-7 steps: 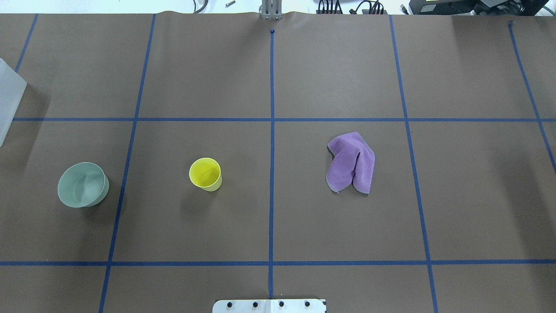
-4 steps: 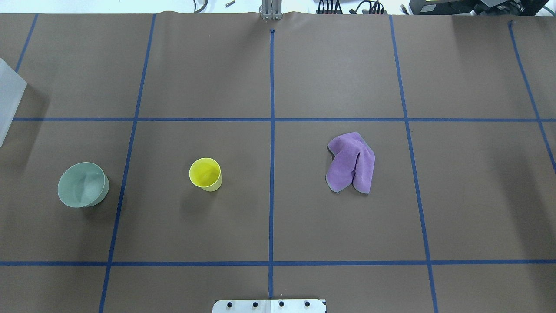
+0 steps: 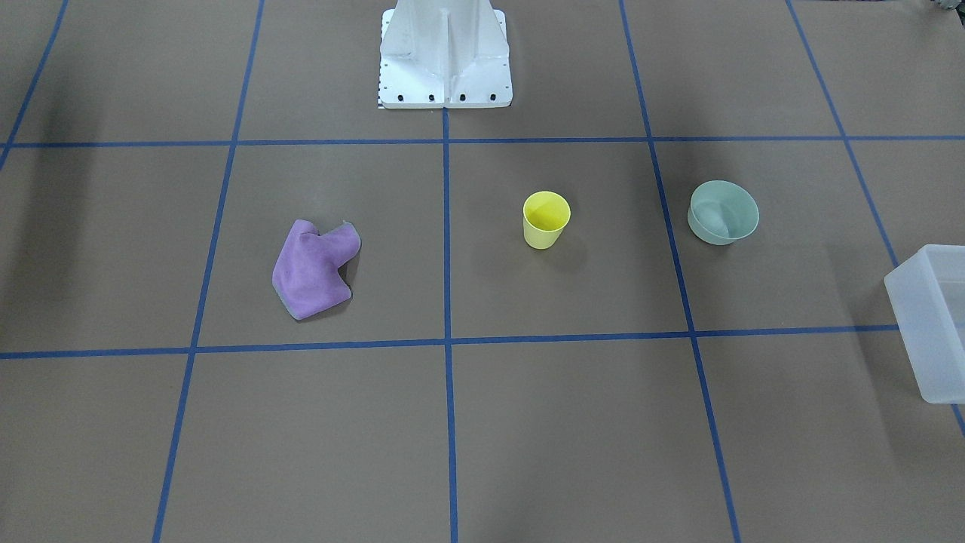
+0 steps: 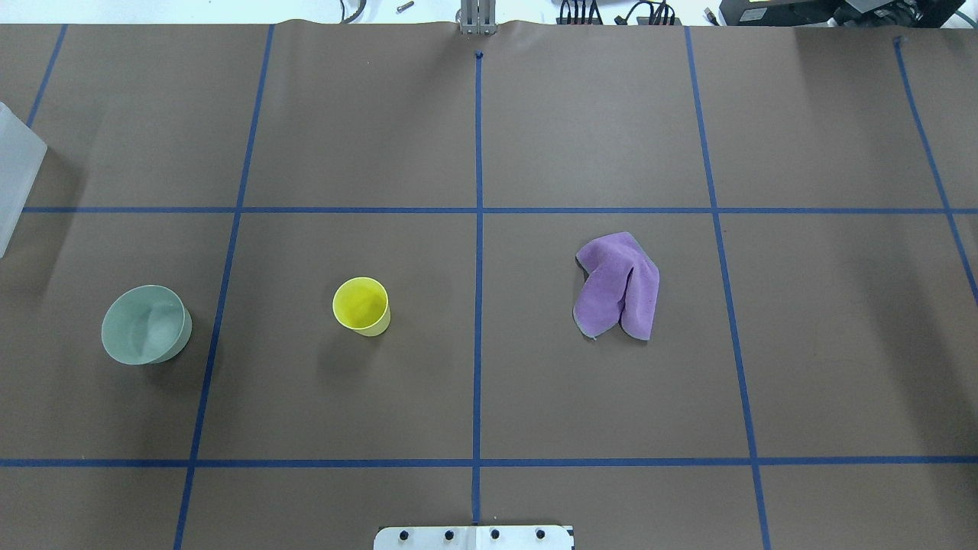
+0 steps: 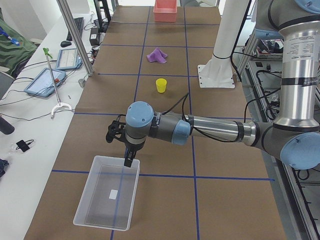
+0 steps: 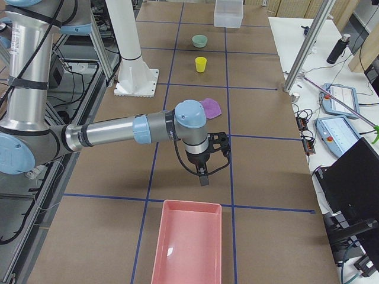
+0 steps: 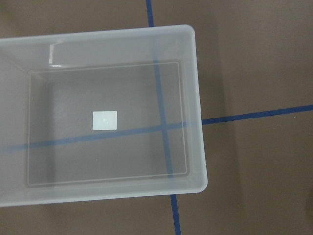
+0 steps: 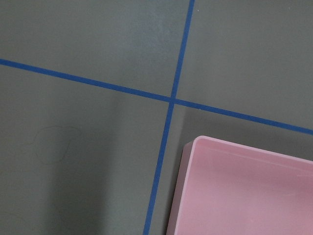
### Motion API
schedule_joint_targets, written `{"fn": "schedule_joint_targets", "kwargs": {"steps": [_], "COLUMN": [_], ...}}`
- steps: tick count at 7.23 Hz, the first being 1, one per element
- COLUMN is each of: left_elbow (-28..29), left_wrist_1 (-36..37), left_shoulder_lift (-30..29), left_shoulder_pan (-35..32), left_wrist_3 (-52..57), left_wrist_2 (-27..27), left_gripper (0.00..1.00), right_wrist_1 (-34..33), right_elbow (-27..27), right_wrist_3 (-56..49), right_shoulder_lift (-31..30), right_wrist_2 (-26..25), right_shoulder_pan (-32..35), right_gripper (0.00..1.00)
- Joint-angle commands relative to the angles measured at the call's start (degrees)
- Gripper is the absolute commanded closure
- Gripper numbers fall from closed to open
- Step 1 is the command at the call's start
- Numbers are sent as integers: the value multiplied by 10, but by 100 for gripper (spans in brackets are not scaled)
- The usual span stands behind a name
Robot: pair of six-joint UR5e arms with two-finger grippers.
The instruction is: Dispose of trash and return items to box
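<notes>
Sitting upright on the counter (image 4: 535, 137): yellow cup (image 4: 361, 305) left of centre in the overhead frame, sage bowl (image 4: 145, 324) further left, well apart. Both are outside the frosted box (image 3: 923, 317), which sits at the front view's right edge. Purple cloth (image 4: 617, 286) lies right of centre. Left pincer (image 5: 128, 159) hangs over the box's upper rim in the left side view. Right pincer (image 6: 203, 176) hangs over bare table by the pink bin (image 6: 188, 248). Fingers apart or together: can't tell, either pincer.

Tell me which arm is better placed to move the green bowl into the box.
Left. The bowl stands on the robot's left side, near the box, where the left gripper hangs. The right gripper is at the opposite end, by the pink bin.
</notes>
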Motion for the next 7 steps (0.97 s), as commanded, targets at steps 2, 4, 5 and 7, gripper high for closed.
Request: {"fn": "schedule_joint_targets", "kwargs": {"steps": [2,4,5,7], "left_elbow": [-2,-26,-27,-26], "left_wrist_1": [-108,-124,-150,-216], "left_shoulder_lift": [-14,-7,14,48], "left_shoulder_pan": [79,174,215,311], "left_wrist_3": [-39,-163,-223,-335], "left_wrist_2": [-1,33,38,97], "left_gripper": [2,1,1,1], "right_wrist_1": [28,58,84,93], "right_elbow": [5,17,17,17], "right_wrist_3": [27,139,176,181], "right_shoulder_lift": [3,4,4,1], "right_wrist_2": [30,25,22,22], "right_shoulder_pan": [-1,-43,-65,-71], "right_gripper": [0,0,0,0]}}
